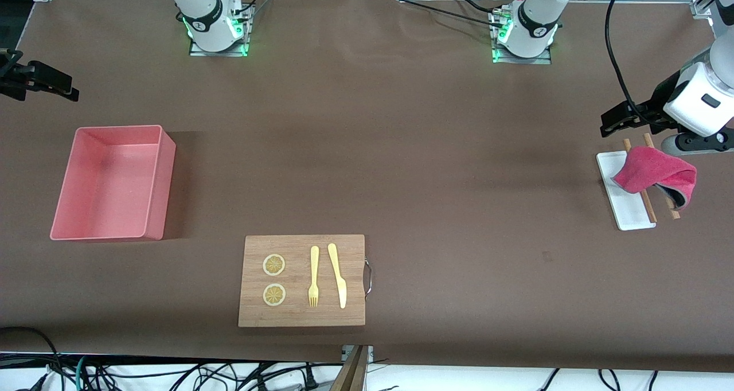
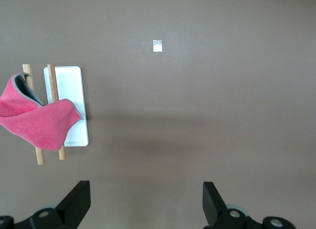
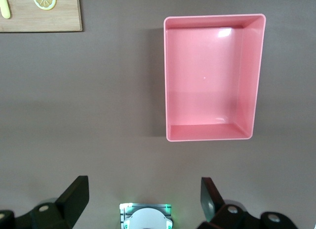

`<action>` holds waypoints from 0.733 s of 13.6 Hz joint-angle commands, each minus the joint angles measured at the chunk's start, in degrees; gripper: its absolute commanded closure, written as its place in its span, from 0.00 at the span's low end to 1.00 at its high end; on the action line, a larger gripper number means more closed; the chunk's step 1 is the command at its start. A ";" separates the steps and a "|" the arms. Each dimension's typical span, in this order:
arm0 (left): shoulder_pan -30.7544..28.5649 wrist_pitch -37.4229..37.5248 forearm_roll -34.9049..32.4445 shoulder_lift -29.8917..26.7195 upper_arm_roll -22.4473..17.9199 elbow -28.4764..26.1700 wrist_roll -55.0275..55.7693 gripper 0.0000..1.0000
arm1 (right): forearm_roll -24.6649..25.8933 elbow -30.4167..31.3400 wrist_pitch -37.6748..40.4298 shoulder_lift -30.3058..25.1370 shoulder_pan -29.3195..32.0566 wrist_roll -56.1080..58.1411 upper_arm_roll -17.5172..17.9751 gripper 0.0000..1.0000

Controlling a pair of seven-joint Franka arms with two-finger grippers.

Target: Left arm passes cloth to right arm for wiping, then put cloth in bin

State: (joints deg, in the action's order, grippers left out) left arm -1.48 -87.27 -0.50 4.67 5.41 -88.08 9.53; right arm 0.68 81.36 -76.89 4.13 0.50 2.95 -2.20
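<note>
The magenta-pink cloth (image 1: 654, 176) with a grey border lies crumpled over two wooden sticks on a small white tray, at the left arm's end of the table. It also shows in the left wrist view (image 2: 34, 123). My left gripper (image 1: 622, 118) is open and empty in the air, over bare table beside the tray; its jaws stand wide apart in the left wrist view (image 2: 146, 189). The salmon-pink bin (image 1: 161, 184) stands empty at the right arm's end. My right gripper (image 1: 40, 81) is open and empty, raised over the table near the bin (image 3: 207, 76), and shows in its wrist view (image 3: 144, 184).
A wooden board (image 1: 301, 316) with two lemon slices (image 1: 274, 265), a yellow fork (image 1: 313, 276) and a yellow knife (image 1: 338, 275) lies near the front camera. The white tray (image 1: 628, 207) holds two wooden sticks (image 1: 649, 204). A small white tag (image 2: 157, 45) lies on the table.
</note>
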 commanded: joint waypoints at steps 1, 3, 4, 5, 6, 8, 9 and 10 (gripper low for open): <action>-0.36 2.28 0.94 0.61 -0.14 1.60 -2.57 0.00 | -0.94 -0.42 -0.02 0.18 0.90 1.01 0.53 0.00; -0.19 2.63 1.12 0.69 -0.14 2.47 -3.65 0.00 | -0.94 -0.50 -0.02 0.18 0.90 1.01 0.53 0.00; -0.02 2.89 1.55 0.69 -0.14 2.48 -1.12 0.00 | -0.94 -0.50 -0.02 0.18 0.90 1.01 0.53 0.00; -0.28 2.90 2.34 0.69 -0.14 2.48 1.26 0.00 | -0.94 -0.50 -0.02 0.27 0.90 1.01 0.53 0.00; -0.45 2.90 3.57 0.69 -0.40 2.48 1.19 0.00 | -0.94 -0.50 -0.02 0.18 0.90 1.01 0.53 0.00; -0.45 3.16 3.84 0.61 -0.32 1.96 0.58 0.00 | -0.94 -0.50 -0.02 0.18 0.90 1.01 0.53 0.00; -0.45 3.16 4.02 0.60 -0.32 1.86 -0.38 0.00 | -0.94 -0.50 -0.02 0.27 0.90 1.01 0.53 0.00; -0.37 3.16 3.93 0.60 -0.23 1.78 -0.74 0.00 | -0.94 -0.50 -0.02 0.27 0.90 1.01 0.53 0.00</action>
State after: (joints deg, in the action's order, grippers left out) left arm -1.68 -85.24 2.44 4.83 5.23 -87.35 9.75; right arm 0.68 81.36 -76.89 4.21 0.50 2.97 -2.20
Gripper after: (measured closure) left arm 0.000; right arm 0.000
